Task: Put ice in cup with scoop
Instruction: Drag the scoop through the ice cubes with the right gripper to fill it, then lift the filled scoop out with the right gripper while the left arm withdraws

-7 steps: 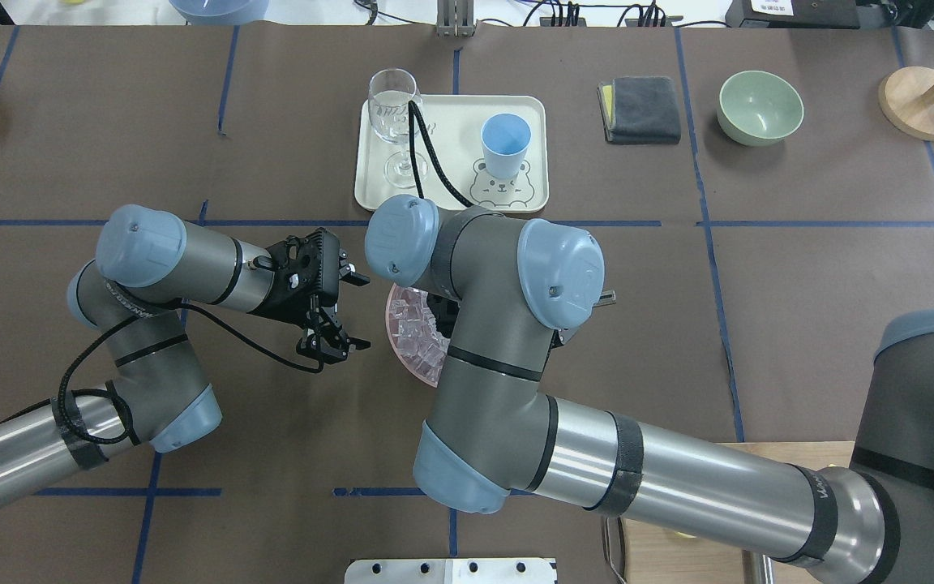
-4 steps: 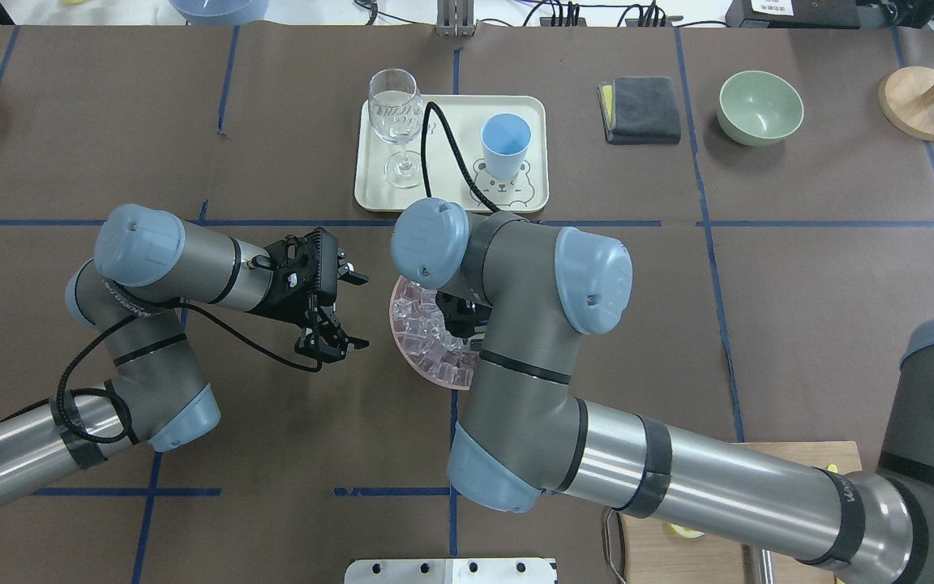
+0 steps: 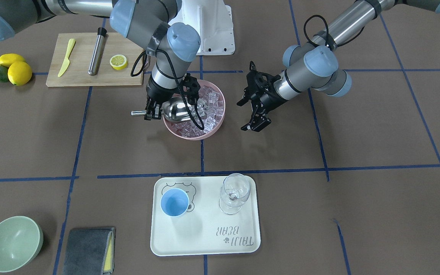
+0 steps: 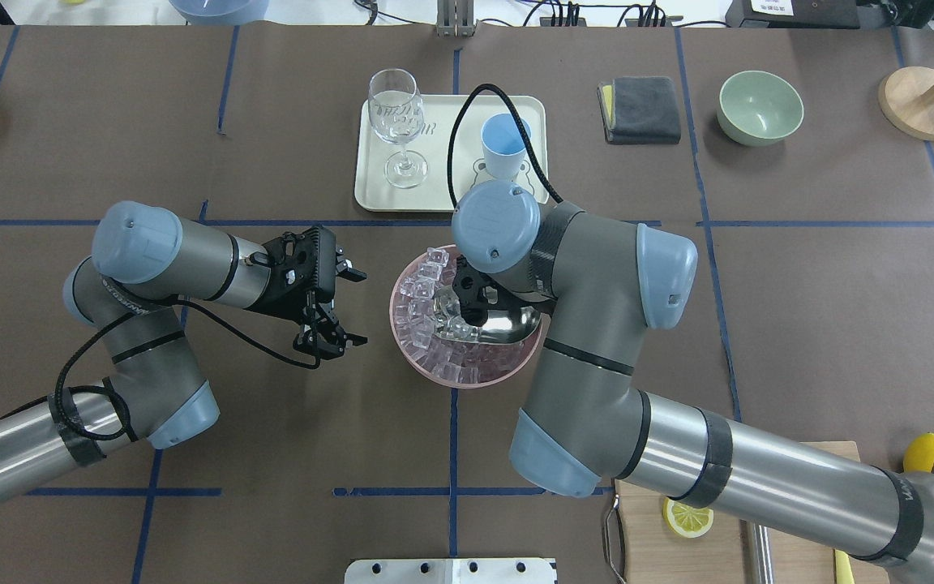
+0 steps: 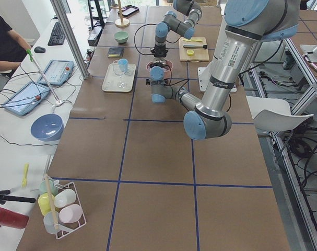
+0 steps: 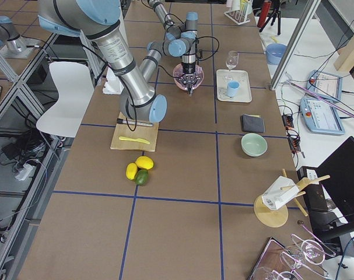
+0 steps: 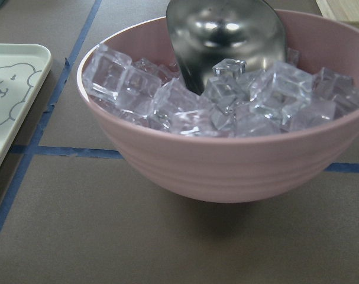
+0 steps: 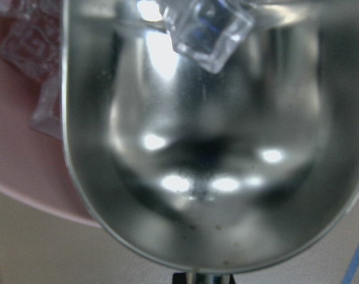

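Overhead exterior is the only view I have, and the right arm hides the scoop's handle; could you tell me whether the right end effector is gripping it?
Observer: Yes. The front-facing view shows the right end effector shut on the handle of the scoop, just outside the rim of the pink bowl.
Operator: Thank you. Is there anything in the scoop?
Observer: The right wrist view shows just one cube of ice at its mouth; the trough behind is bare.
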`<state>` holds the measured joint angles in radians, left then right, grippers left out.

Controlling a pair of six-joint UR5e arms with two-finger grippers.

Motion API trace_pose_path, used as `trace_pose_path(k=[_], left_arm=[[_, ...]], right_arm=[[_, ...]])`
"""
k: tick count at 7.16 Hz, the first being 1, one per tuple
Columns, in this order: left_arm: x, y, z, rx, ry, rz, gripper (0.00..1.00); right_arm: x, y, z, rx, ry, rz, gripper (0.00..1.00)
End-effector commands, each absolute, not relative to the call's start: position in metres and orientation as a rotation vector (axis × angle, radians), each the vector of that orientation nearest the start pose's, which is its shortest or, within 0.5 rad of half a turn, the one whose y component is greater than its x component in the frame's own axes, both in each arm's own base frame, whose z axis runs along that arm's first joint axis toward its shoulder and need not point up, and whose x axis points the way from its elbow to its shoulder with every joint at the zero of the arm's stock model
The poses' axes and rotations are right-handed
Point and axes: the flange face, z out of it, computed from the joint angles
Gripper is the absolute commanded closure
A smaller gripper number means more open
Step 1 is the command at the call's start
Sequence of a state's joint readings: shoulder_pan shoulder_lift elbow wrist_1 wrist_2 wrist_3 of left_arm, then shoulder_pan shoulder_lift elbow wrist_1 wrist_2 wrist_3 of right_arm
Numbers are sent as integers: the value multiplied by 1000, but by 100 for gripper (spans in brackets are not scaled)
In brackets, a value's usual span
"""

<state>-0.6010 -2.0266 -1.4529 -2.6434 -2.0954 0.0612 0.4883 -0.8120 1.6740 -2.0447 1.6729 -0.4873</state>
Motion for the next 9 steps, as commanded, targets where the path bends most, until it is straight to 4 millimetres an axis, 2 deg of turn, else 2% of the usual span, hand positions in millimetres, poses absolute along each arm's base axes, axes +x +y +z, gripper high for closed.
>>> trace_pose_path(k=[1, 3, 5, 7, 8, 9], left_arm=[[493, -443, 328, 1130, 1064, 1198, 0], [493, -444, 328, 1128, 1063, 1196, 0], [492, -445, 327, 1130, 1065, 1192, 0], [483, -452, 330, 1117, 1052, 1175, 0], [467, -464, 341, 1110, 1026, 1150, 0], [443, -480, 352, 1110, 994, 1117, 0]], right_arm=[[-526, -433, 237, 472, -343, -1542, 100], [-524, -433, 237, 498, -378, -1537, 100], [-512, -438, 229, 512, -417, -1524, 100], [-489, -452, 220, 520, -484, -1496, 100], [-470, -459, 207, 547, -510, -1473, 100], [-442, -475, 200, 561, -524, -1431, 100]])
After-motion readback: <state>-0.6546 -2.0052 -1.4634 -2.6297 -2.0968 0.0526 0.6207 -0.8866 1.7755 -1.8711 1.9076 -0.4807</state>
